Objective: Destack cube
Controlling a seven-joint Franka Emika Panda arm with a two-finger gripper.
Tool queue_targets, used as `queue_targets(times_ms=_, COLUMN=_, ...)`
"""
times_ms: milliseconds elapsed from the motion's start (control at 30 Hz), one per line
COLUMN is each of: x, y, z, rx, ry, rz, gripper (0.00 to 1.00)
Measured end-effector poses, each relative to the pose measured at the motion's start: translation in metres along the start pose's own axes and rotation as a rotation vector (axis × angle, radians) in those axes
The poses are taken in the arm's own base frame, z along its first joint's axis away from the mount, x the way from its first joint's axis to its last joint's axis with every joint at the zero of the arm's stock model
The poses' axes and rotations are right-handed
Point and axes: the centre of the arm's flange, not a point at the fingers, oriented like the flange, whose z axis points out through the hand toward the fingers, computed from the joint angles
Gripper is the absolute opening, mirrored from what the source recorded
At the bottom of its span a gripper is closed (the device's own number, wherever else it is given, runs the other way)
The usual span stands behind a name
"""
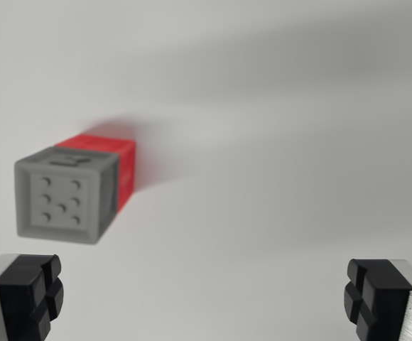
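A grey cube (62, 200) with round bumps on its near face sits stacked on a red cube (114, 160), of which only part shows behind it. The stack stands on a white surface in the wrist view's left half. My gripper (204, 298) is open, its two black fingertips at the bottom corners of the view. The left fingertip (30, 295) lies just below the grey cube, and the right one (376, 297) is far off to the wrist view's right. Nothing is between the fingers, and the stack lies left of the gap's middle.
The white surface (284, 142) stretches all around the stack, with a soft shadow band across the top right. No other objects show.
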Motion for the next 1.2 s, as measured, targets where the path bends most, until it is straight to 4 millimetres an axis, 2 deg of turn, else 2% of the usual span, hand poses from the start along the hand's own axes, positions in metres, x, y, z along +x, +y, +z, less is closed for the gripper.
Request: queue_targets(times_ms=1200, x=-0.094, y=-0.052, z=0.107, rx=-0.044, ry=-0.021, rz=0.074, gripper=1.00)
